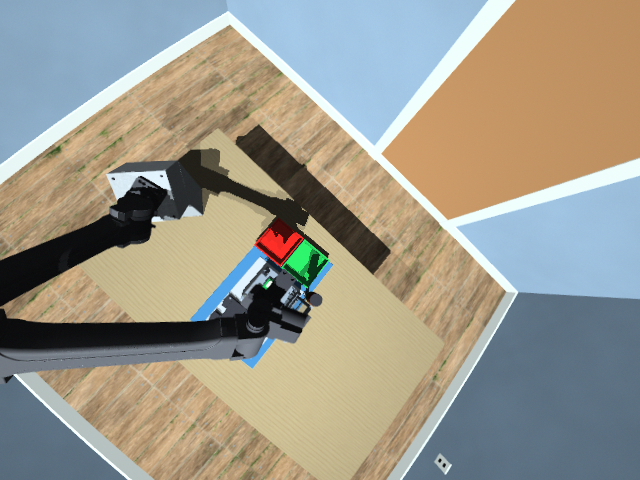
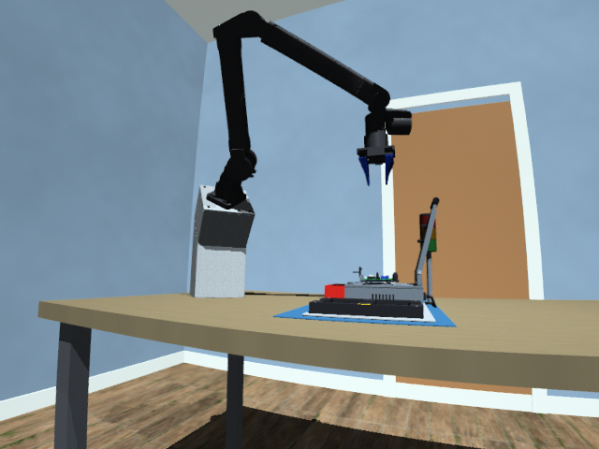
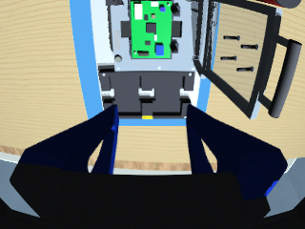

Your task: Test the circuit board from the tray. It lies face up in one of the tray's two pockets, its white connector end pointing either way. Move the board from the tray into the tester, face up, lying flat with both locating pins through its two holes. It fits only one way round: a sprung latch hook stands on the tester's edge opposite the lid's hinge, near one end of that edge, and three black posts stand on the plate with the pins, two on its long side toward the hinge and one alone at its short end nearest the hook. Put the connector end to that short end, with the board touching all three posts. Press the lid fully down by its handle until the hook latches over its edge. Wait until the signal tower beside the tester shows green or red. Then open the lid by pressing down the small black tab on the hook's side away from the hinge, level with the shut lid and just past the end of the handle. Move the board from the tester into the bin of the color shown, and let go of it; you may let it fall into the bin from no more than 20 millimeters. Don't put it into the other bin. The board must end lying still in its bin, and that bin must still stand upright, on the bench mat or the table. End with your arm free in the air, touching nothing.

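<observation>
From my remote seat, the worktop [image 2: 193, 313] crosses the lower part of what I see, a tan slab with the arm's grey pedestal [image 2: 217, 261] standing at its far left. The black arm [image 2: 309, 55] rises from that pedestal, bends high overhead and hangs its wrist well above the work area. A blue bench mat [image 2: 445, 323] lies on the worktop under the test gear.

On the mat I read the grey tester [image 2: 387, 291] with the dark tray [image 2: 367, 308] just in front of it. The tester's lid [image 3: 244, 57] stands open, swung up on its hinge side, with its black handle [image 3: 284, 76] along the free edge. The red bin [image 1: 279, 240] and the green bin [image 1: 306, 262] stand side by side past the tester, touching each other. The signal tower [image 2: 427, 232] stands beside the tester (I cannot tell from here whether any lamp is lit).

The circuit board [image 3: 152, 29] lies face up on the tester's plate, green and flat as far as I can judge; both tray pockets look dark.

The gripper [image 2: 375, 182] hangs in the air high over the tester, pointing down. Its blue fingers stand about half apart and pinch nothing.
</observation>
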Controlling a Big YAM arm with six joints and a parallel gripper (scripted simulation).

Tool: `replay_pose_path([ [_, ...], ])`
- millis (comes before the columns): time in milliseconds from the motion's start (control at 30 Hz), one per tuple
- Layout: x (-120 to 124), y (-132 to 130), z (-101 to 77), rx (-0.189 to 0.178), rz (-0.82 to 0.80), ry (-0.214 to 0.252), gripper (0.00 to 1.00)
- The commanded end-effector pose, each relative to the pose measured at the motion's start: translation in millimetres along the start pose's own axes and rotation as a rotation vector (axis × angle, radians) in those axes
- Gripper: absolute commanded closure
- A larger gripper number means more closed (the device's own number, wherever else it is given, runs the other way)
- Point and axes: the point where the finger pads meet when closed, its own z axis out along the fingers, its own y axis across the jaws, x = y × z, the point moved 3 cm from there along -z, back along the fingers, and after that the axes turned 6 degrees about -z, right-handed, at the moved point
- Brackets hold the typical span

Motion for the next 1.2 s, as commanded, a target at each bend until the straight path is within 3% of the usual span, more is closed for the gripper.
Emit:
replay_pose_path([
  [0,4.4,-1.8,-1.1,-0.003,0.013,0.005,0.52],
  [167,5.1,-5.5,-1.9,-0.001,0.015,0.005,0.52],
  [233,9.1,-18.6,-7.5,0.015,0.023,0.003,0.52],
  [500,13.8,-62.8,-7.3,0.015,0.014,-0.001,0.52],
  [567,13.8,-62.8,-7.3,0.015,0.014,-0.001,0.52],
  [900,23.4,-142.1,-7.4,0.017,0.015,0.000,0.52],
  [1133,25.5,-159.3,-7.4,0.018,0.015,0.000,0.52],
  [1167,25.6,-161.2,-19.1,0.038,0.023,-0.007,0.52],
])
